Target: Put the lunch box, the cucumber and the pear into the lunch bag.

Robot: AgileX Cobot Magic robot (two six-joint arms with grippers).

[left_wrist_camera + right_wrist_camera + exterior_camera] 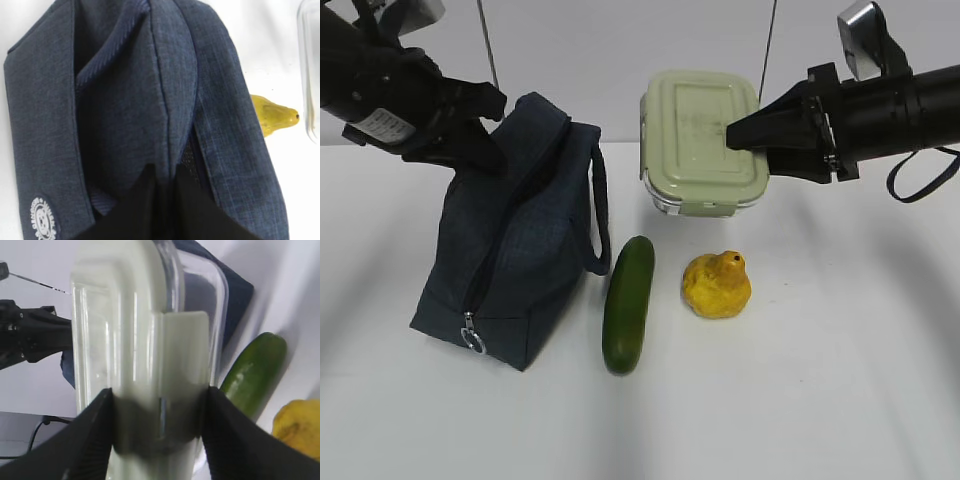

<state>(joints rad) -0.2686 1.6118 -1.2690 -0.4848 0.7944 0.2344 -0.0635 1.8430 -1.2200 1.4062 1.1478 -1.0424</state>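
The navy lunch bag (515,240) stands at the left, with its silver ring pull (472,340) at the near lower end. My left gripper (485,140) is shut on a fold of fabric at the bag's top edge; in the left wrist view my gripper (165,187) pinches the fold of the bag (125,100). My right gripper (745,130) is shut on the lunch box (700,140) and holds it in the air, its sage-green lid facing the camera. In the right wrist view my gripper (157,425) clamps the box (145,340) at its clip. The cucumber (628,303) and the pear (717,285) lie on the table.
The white table (820,400) carries the cucumber right beside the bag, with the pear to its right. The bag's strap handle (598,215) hangs toward the cucumber. The right wrist view shows the cucumber (252,372), the pear (297,427) and the bag (235,295) beyond the box.
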